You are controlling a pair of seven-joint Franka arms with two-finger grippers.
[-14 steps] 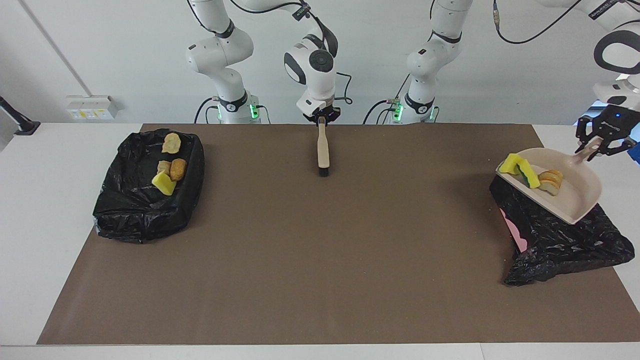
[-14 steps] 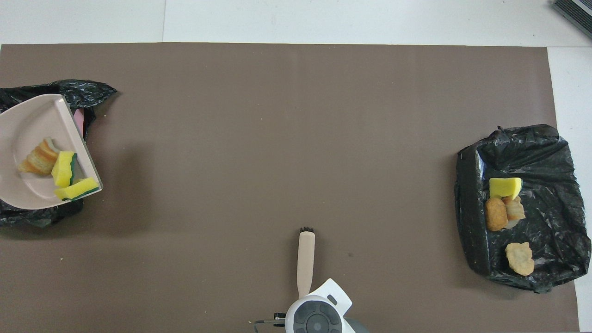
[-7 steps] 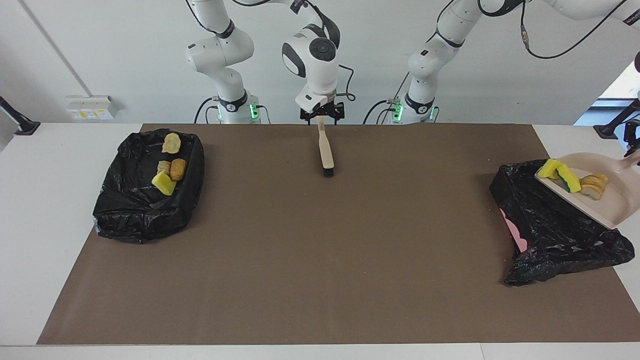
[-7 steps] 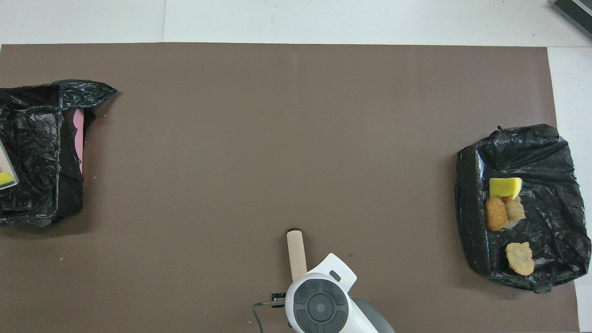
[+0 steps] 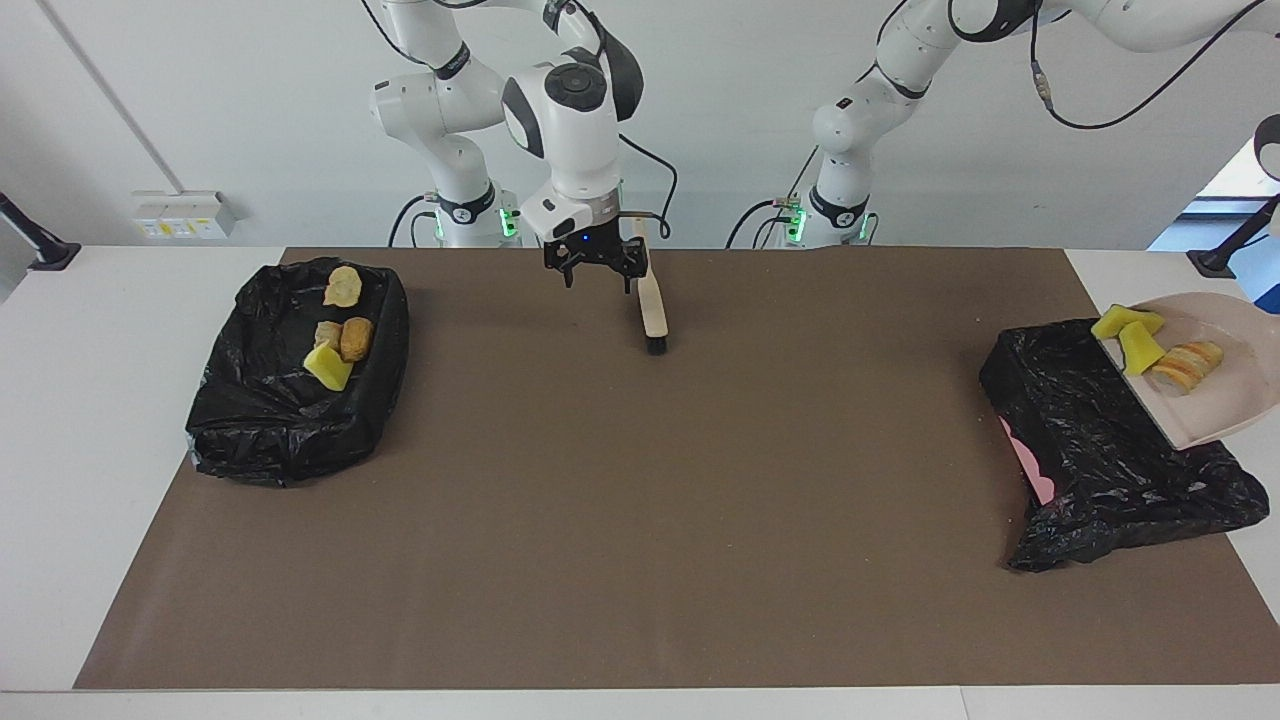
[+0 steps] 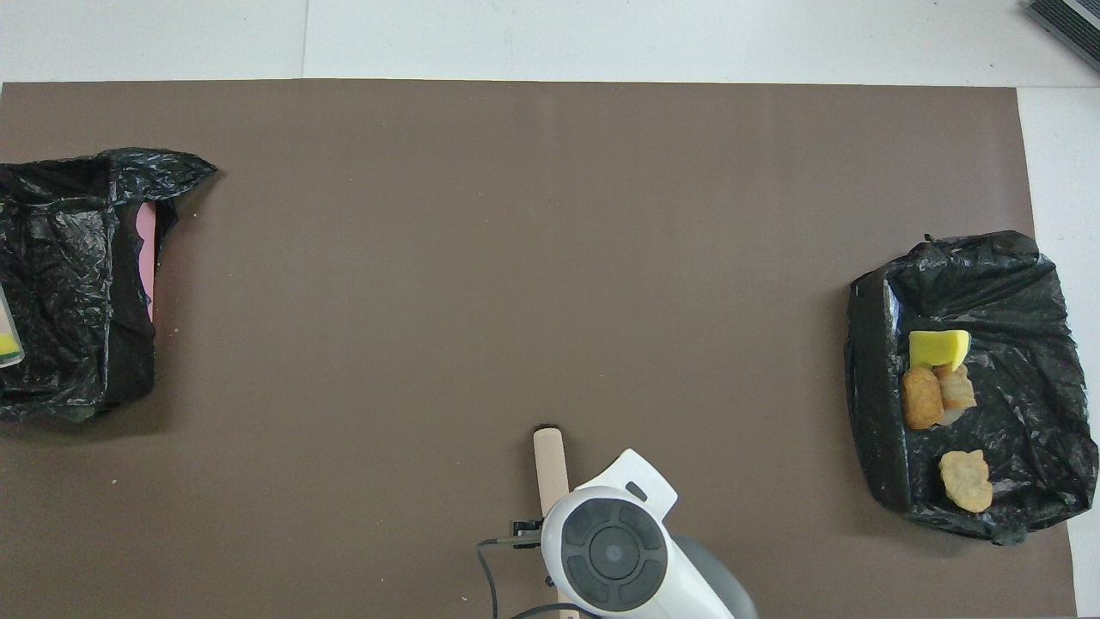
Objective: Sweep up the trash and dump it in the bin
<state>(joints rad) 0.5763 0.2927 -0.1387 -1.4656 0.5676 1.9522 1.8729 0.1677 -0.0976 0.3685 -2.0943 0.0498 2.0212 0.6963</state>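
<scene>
Four scraps of trash lie in the black-lined bin (image 5: 300,380) at the right arm's end of the table: a tan crumbly lump (image 5: 342,286) nearest the robots, an orange-brown piece (image 5: 356,338) touching a paler one (image 5: 327,333), and a yellow sponge bit (image 5: 328,368). Three more rest on the tilted beige dustpan (image 5: 1215,400) over the second black-lined bin (image 5: 1090,450) at the left arm's end: two yellow sponge bits (image 5: 1128,330) and a layered orange-brown piece (image 5: 1186,360).

Dark brown rectangular mat (image 5: 640,520) covers white table (image 5: 90,400); white socket box (image 5: 180,215) on wall.
</scene>
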